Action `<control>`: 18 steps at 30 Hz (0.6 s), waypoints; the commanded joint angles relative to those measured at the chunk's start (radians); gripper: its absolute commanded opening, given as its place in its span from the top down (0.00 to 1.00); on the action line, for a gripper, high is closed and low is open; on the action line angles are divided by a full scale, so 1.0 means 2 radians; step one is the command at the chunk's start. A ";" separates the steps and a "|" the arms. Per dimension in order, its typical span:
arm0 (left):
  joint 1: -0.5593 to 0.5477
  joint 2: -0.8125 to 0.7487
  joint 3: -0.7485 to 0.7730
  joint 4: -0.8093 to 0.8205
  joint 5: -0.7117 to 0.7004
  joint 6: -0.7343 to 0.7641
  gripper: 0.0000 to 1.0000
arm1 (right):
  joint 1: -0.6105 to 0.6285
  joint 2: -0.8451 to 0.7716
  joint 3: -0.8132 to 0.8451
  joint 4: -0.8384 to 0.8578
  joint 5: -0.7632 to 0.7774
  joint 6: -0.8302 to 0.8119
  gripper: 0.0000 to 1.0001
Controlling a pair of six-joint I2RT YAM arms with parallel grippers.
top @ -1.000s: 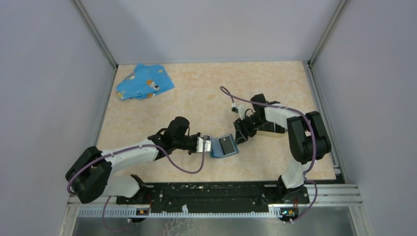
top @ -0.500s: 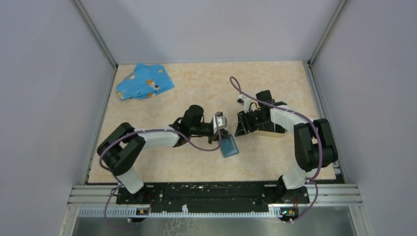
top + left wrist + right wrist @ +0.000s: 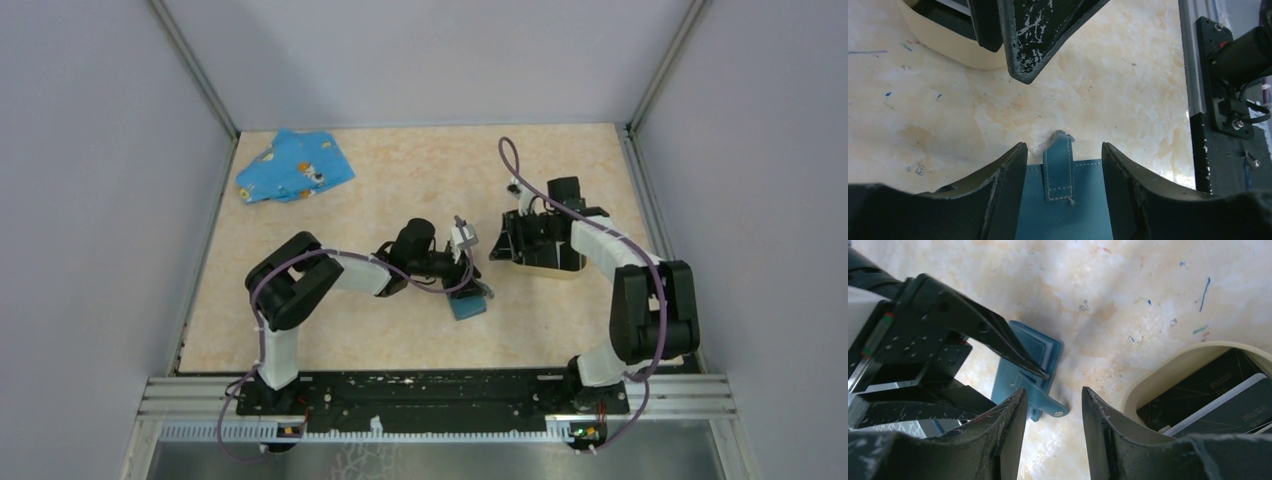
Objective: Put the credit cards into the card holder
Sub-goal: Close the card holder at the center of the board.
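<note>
Right end effector point(image 3: 1053, 390) released, box of cards just beside it; left end effector point(image 3: 1063, 146) released, straddling blue case point(image 3: 1063, 217).

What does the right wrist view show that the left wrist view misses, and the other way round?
Only right wrist: cards in the box. Only left wrist: the edge rail. Both: the blue case with its strap, the box's tan rim, the table, and the left pincer and right pincer, both open.
</note>
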 commanded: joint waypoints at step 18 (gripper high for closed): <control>0.042 -0.231 -0.212 0.141 -0.124 -0.177 0.33 | 0.146 -0.157 -0.077 0.083 -0.090 -0.178 0.73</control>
